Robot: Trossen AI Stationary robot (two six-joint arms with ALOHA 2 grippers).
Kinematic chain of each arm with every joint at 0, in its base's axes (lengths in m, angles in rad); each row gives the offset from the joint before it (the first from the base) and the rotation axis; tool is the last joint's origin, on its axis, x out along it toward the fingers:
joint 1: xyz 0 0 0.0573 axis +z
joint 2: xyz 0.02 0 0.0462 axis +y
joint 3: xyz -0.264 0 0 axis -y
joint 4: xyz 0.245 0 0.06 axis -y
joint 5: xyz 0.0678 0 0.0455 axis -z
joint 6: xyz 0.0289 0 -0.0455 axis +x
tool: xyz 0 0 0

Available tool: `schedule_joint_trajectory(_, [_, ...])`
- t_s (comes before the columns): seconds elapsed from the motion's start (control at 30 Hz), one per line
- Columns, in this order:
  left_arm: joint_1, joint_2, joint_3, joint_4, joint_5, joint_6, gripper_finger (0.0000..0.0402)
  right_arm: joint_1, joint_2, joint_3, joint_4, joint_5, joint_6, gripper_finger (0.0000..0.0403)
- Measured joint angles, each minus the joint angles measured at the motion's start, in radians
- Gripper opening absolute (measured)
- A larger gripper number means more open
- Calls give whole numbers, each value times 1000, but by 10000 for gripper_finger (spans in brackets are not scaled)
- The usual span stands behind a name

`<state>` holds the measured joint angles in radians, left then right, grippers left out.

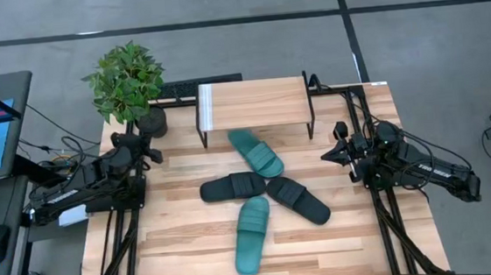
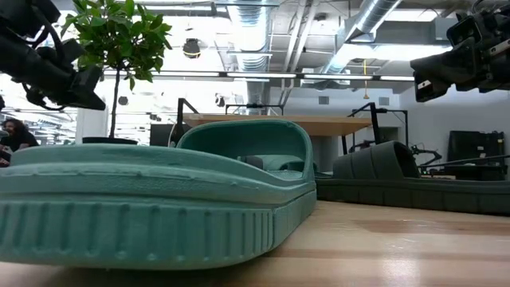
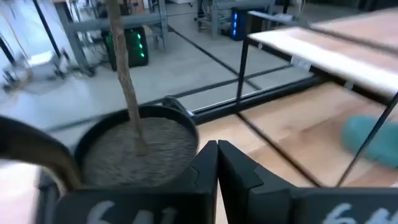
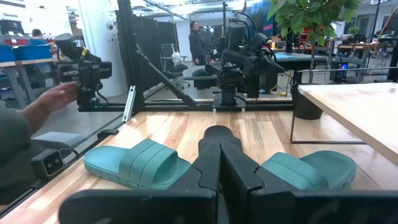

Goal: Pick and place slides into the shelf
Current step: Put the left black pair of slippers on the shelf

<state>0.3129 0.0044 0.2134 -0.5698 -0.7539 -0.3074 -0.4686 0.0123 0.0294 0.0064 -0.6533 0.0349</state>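
Likely a lab: exposed ducts point(image 2: 263, 32), workbenches point(image 4: 37, 68).

Matt rubbery slides point(image 1: 253, 205) lie on a pale wood-grain table point(image 1: 192, 238); the shelf point(image 1: 252, 104) pairs smooth wood with thin black metal.

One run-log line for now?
slides: four on table | shelf: empty | left gripper: shut, idle | right gripper: shut, idle

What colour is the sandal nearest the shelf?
Teal green sandal; the high view shows it best, beside the shelf.
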Motion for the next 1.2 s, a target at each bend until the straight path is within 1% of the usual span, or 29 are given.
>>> schedule_joint_trajectory(0.1, [0,0,0,18,23,-165,0,0,0,0,0,0,0,0])
schedule_joint_trajectory(0.17, [0,1,0,41,3,-263,0,0,0,0,0,0,0,0])
schedule_joint_trajectory(0.23, [1,0,0,66,8,-405,0,0,0,0,0,0,0,0])
schedule_joint_trajectory(0.3, [1,0,0,64,78,-531,0,0,0,0,0,0,0,0])
schedule_joint_trajectory(0.37, [0,1,0,78,134,-563,0,0,0,0,0,0,0,0])
schedule_joint_trajectory(0.4, [1,1,0,84,162,-551,0,0,0,0,0,0,0,0])
schedule_joint_trajectory(0.47, [0,2,0,102,264,-478,0,0,0,0,0,0,0,0])
schedule_joint_trajectory(0.6, [0,2,0,175,542,-339,0,0,0,0,0,0,0,0])
schedule_joint_trajectory(0.7, [0,2,0,265,736,-255,0,0,0,0,0,0,0,0])
schedule_joint_trajectory(0.77, [0,2,0,332,829,-206,0,0,0,0,0,0,0,0])
schedule_joint_trajectory(0.8, [0,2,0,366,860,-181,0,0,0,0,0,0,0,0])
schedule_joint_trajectory(0.87, [0,2,0,430,892,-120,0,0,0,0,0,0,0,0])
schedule_joint_trajectory(0.97, [0,2,0,498,897,-40,0,0,0,0,0,0,0,0])
schedule_joint_trajectory(1.1, [0,2,0,539,895,-29,0,0,0,0,0,0,0,0])
schedule_joint_trajectory(1.2, [0,1,0,570,858,-28,0,0,0,0,0,0,0,0])
